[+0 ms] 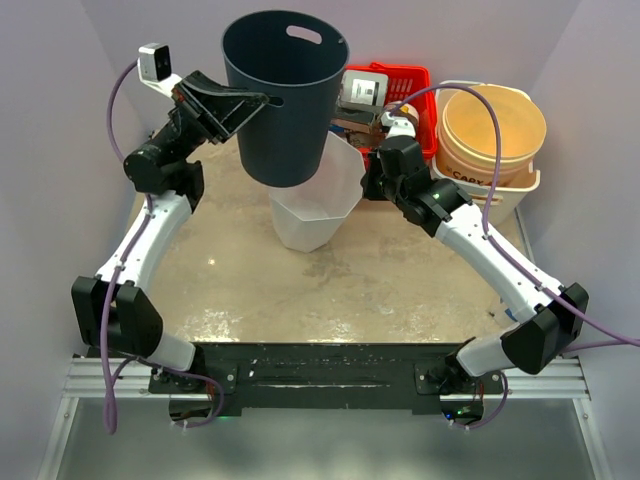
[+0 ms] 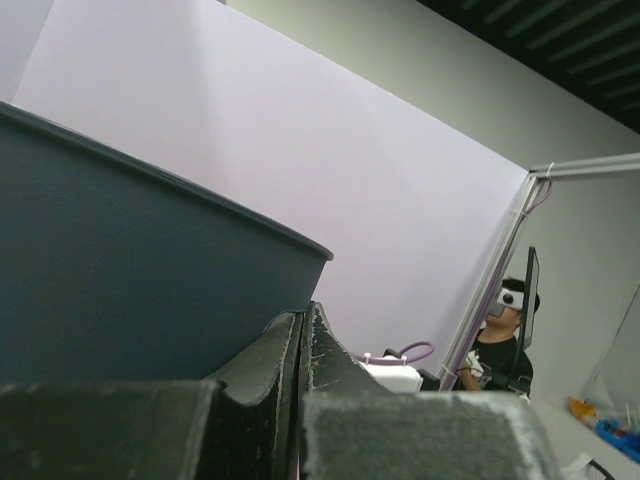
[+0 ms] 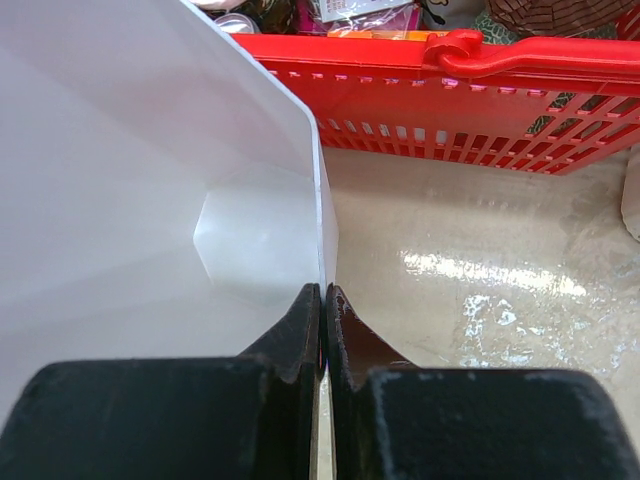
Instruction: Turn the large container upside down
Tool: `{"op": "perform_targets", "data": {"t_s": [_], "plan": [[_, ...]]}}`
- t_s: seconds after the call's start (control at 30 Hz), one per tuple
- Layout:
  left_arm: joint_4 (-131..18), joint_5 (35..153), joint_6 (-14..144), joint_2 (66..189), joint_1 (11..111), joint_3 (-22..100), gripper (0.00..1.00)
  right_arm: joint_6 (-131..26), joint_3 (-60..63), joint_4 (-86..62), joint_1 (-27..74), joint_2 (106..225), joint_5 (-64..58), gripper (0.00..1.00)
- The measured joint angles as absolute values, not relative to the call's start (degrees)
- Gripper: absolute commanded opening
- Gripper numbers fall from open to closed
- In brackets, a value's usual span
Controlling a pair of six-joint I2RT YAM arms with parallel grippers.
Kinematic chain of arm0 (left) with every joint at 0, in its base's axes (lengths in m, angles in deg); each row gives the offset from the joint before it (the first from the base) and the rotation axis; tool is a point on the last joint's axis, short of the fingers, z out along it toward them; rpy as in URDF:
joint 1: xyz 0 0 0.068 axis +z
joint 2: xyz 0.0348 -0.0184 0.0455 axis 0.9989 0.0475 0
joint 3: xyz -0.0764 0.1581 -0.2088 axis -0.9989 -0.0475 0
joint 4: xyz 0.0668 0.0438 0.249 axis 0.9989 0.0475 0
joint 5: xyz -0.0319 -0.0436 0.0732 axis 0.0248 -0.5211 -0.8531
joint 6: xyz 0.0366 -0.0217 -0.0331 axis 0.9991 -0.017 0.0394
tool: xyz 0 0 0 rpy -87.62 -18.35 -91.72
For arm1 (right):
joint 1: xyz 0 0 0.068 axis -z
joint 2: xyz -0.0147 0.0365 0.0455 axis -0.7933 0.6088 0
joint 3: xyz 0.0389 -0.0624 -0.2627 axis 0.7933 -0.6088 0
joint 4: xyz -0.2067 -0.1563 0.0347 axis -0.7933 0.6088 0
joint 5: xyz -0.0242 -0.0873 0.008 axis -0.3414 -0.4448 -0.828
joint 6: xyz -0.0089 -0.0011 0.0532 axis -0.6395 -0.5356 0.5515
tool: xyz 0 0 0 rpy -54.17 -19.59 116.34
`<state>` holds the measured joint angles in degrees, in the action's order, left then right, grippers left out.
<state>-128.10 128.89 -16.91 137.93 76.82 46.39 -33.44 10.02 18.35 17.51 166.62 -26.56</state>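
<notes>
The large container (image 1: 285, 110), a dark blue bin with handle slots, hangs upright with its mouth up, and its base is just above the mouth of a white container (image 1: 315, 205). My left gripper (image 1: 264, 100) is shut on the bin's wall at the left handle slot. In the left wrist view the bin's dark wall (image 2: 120, 270) fills the left side, with the left gripper (image 2: 303, 315) pinching it. My right gripper (image 1: 372, 178) is shut on the white container's right rim. The right wrist view shows the right gripper (image 3: 323, 295) clamping that thin rim of the white container (image 3: 130, 180).
A red basket (image 1: 415, 110) with items stands at the back right, just behind the white container, seen also as the red basket (image 3: 450, 100). A tan bucket (image 1: 495, 130) sits in a white tub (image 1: 520, 185) at the far right. Purple walls enclose the table.
</notes>
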Motion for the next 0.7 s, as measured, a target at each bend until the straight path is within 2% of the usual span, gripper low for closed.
{"op": "perform_targets", "data": {"t_s": [0.03,0.13,0.17,0.47,0.57,0.6,0.7], "plan": [[-128.10,129.26,-16.39,137.60,76.82,46.39,0.00,-33.44,9.95,18.30,17.51,166.60,-26.56,0.13],[-128.12,130.24,-15.21,136.35,76.82,46.39,0.00,-33.37,9.69,17.78,17.51,166.45,-26.36,0.20],[-128.12,130.53,-14.84,135.92,76.82,46.39,0.00,-33.35,9.52,17.38,17.51,166.36,-26.36,0.27],[-128.08,131.97,-10.62,131.98,76.82,46.37,0.00,-33.50,10.46,16.47,17.51,166.43,-25.66,0.43],[-128.12,131.97,-10.23,131.46,76.82,46.22,0.00,-33.57,12.12,16.25,17.51,166.45,-25.27,0.53],[-128.12,131.97,-10.18,131.35,76.82,45.95,0.00,-33.48,12.47,16.14,17.51,166.45,-25.23,0.59],[-128.05,132.06,-10.18,131.33,76.82,45.06,0.00,-33.53,12.77,15.72,17.51,166.27,-24.72,0.66]]}}
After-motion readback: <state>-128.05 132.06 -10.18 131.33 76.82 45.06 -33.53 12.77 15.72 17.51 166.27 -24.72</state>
